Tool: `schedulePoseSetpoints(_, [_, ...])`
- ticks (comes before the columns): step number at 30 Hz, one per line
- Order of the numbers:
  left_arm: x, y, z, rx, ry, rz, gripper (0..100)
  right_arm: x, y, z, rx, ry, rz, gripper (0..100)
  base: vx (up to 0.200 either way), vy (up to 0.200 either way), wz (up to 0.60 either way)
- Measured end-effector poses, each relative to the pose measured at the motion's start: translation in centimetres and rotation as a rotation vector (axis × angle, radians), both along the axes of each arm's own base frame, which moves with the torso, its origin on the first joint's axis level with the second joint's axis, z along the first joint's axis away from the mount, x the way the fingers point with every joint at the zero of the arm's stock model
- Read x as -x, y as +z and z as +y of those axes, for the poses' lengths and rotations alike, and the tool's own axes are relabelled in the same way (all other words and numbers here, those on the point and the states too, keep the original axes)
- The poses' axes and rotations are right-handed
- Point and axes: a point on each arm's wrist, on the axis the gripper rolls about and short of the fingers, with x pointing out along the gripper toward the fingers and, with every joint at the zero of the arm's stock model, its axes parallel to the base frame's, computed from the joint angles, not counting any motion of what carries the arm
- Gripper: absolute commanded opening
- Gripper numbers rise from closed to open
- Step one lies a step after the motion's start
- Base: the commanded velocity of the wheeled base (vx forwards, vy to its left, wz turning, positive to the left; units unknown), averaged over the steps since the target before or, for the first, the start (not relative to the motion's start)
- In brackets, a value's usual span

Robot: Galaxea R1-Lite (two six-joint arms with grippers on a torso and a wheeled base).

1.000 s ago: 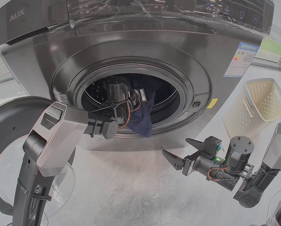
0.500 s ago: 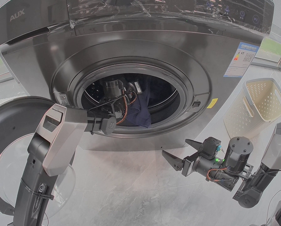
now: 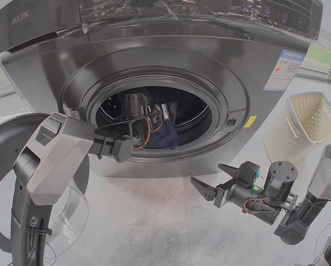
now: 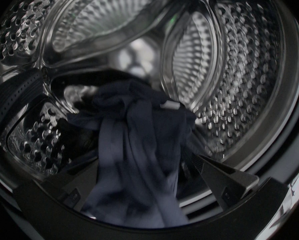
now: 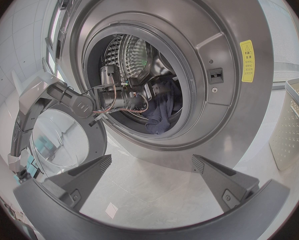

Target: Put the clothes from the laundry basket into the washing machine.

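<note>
Left arm (image 3: 58, 145) extended into the washing machine (image 3: 195, 56).
Left gripper (image 4: 145, 159) spread wide, dark clothes (image 4: 136, 124) between its fingers; right gripper (image 3: 206, 171) open above the floor (image 3: 154, 218).

The head camera is looking down at the washer (image 3: 209, 56) front. The left wrist camera is peering closely into the drum (image 4: 249, 67) ahead of the left gripper (image 4: 142, 165); the right one is facing that drum from farther back.

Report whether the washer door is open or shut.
Open. The door hangs swung aside, and the left gripper is in the drum by dark clothes.
</note>
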Motion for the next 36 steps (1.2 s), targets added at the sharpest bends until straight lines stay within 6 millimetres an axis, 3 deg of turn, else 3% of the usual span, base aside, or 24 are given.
schedulePoseSetpoints(5, [1.5,-1.8,0.1,-0.092,-0.051,0.07,100,0.0,0.1,0.0,-0.001,0.001,-0.002,100,0.0,0.0,0.0])
schedulePoseSetpoints(9, [1.7,-2.6,0.1,-0.121,-0.066,0.084,100,0.0,0.1,0.0,-0.003,0.002,-0.004,100,0.0,0.0,0.0])
schedulePoseSetpoints(10, [1.6,-2.8,0.0,-0.126,-0.068,0.083,0,0.0,0.1,0.0,-0.003,0.002,-0.005,100,0.0,0.0,0.0])
schedulePoseSetpoints(20, [0.2,-3.9,-0.3,-0.142,-0.065,0.074,0,0.0,0.2,0.0,-0.005,0.002,-0.008,100,0.0,0.0,0.0])
schedulePoseSetpoints(25, [-0.9,-2.0,-0.5,-0.072,-0.041,0.009,0,0.0,0.2,0.1,-0.006,0.002,-0.008,100,0.0,0.0,0.0])
schedulePoseSetpoints(31, [-2.3,1.8,0.1,0.084,0.02,-0.143,0,0.0,0.3,0.1,-0.008,0.002,-0.01,100,0.0,0.0,0.0])
schedulePoseSetpoints(36, [-3.0,2.1,0.6,0.136,0.047,-0.212,0,0.0,0.3,0.1,-0.008,0.002,-0.01,100,0.0,0.0,0.0])
